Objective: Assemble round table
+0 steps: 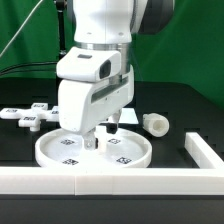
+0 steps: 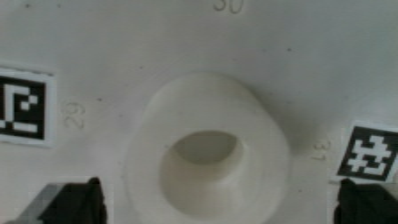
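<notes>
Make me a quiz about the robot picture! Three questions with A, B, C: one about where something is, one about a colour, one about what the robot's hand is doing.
1. Where is the short post?
A. At the exterior view's right of the round disc.
B. Standing on the disc.
C. At the exterior view's left of the disc.

2. What colour is the tabletop?
A. White.
B. Black.
C. Red.

3. How do the jaws of the gripper stand?
A. Shut on the post.
B. Shut on the disc's rim.
C. Open above the disc.

Answers: 1 B, the post stands upright on the disc; 2 B, it looks black around the disc; 3 C, the wrist view shows them wide apart.
</notes>
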You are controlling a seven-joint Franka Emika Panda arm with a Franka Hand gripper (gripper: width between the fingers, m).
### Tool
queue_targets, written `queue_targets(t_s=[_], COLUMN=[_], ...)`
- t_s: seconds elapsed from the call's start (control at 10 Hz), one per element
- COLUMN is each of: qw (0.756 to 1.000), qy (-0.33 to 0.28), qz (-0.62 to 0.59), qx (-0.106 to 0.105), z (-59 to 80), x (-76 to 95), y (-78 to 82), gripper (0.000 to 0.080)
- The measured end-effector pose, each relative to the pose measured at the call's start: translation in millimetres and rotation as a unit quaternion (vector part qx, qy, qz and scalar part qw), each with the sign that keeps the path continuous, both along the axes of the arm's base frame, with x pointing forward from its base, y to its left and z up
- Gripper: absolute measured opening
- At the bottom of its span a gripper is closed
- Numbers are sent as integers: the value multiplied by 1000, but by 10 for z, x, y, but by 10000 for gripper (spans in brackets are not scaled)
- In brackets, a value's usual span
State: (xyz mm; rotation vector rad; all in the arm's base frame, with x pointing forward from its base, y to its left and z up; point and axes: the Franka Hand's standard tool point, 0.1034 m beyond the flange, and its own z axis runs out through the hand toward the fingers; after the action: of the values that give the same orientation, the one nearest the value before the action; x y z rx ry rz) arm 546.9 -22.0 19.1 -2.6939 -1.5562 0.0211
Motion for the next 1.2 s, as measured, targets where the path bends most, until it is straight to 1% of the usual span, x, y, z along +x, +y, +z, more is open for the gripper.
queue_targets(t_s=[0.3,0.6,0.7,0.8,1.2], qw=[1000,1000,1000,1000,1000], qy=[4,6,6,6,6], qz=[-7,-7,-7,-7,-7], qx=[-2,-2,-2,-2,-2], z=[-50,-71,-73,-73,-74], x=[-26,-37,-37,-37,-37], y=[-85,-90,-91,-90,-90], gripper=[649,638,468,404,404])
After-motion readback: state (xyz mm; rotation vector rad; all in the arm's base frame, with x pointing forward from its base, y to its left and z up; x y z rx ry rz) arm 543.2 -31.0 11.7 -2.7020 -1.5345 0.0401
